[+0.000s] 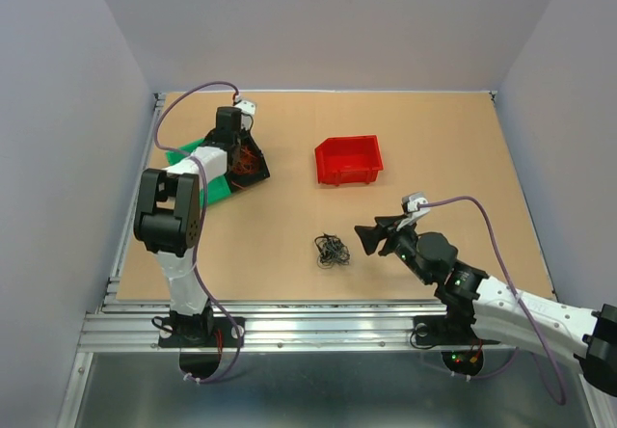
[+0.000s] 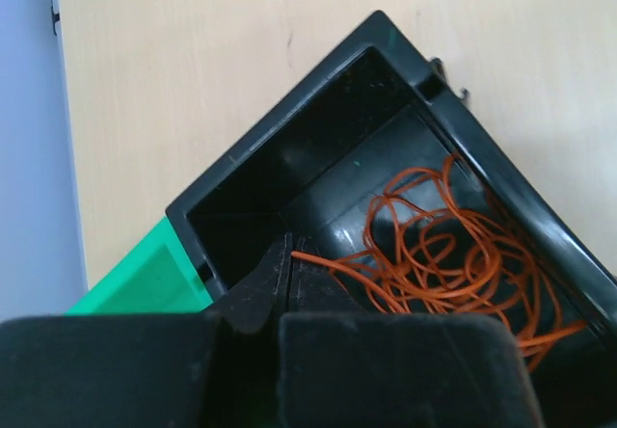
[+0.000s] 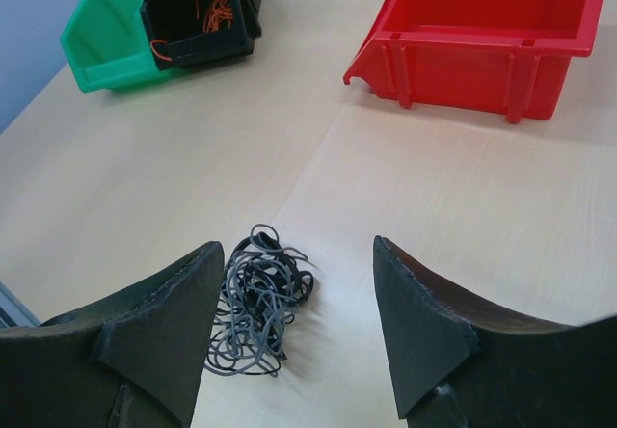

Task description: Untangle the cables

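Your left gripper [image 2: 289,272] was closed tight inside the black bin [image 2: 289,139], tips pressed together. One strand of the orange cable [image 2: 453,254] ran straight out from between them, so it looked pinched there. Your right gripper [image 3: 299,250] stood wide apart with nothing between its fingers [image 3: 154,332]. It hung well above the tabletop [image 1: 453,158], a little right of the middle.

On that tabletop, the red bin [image 1: 337,170] sat a little right of the middle, toward the far edge and well apart from the other bins. The green bin [image 1: 220,189] lay near the far left corner. The black bin touched its right end, and you could see into its open mouth from the right wrist view.

The dark grey cables [image 3: 255,307] made a small tangled heap flat on the tabletop, close to the middle of the near edge. They lay just ahead of your right gripper, closer to the finger on the left of the wrist view, and neither finger touched them. The rest of the orange cable lay in loose curls on the floor of the black bin, apart from the dark heap
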### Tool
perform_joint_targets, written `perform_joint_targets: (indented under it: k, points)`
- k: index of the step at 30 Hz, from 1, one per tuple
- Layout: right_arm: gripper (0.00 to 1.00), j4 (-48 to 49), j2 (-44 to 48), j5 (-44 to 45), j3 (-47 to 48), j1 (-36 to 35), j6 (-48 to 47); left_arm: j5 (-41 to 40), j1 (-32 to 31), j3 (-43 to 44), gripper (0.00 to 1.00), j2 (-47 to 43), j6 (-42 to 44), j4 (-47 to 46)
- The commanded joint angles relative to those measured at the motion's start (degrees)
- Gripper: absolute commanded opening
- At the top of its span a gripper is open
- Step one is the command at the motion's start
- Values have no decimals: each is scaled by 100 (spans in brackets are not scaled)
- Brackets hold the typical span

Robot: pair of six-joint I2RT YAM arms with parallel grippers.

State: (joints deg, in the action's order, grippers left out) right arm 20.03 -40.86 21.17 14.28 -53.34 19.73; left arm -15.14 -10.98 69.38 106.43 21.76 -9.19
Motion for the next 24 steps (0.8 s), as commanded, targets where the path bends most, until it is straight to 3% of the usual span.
perform_joint_targets:
  k: [1, 6, 13, 24]
  points:
    - [69, 299, -80, 10, 136, -27, -13, -279, 61, 698, 0, 394, 118, 312]
    - [69, 326, -194, 1, 171, -27, -13, -350, -17, 1278, 0, 1097, 188, 751]
    - [69, 335, -168, -7, 145, -27, -13, -210, -220, 1420, 0, 1503, 346, 893]
    - [69, 291, 184, -7, 22, -27, -48, 502, -1204, 225, 0, 774, 1138, 594]
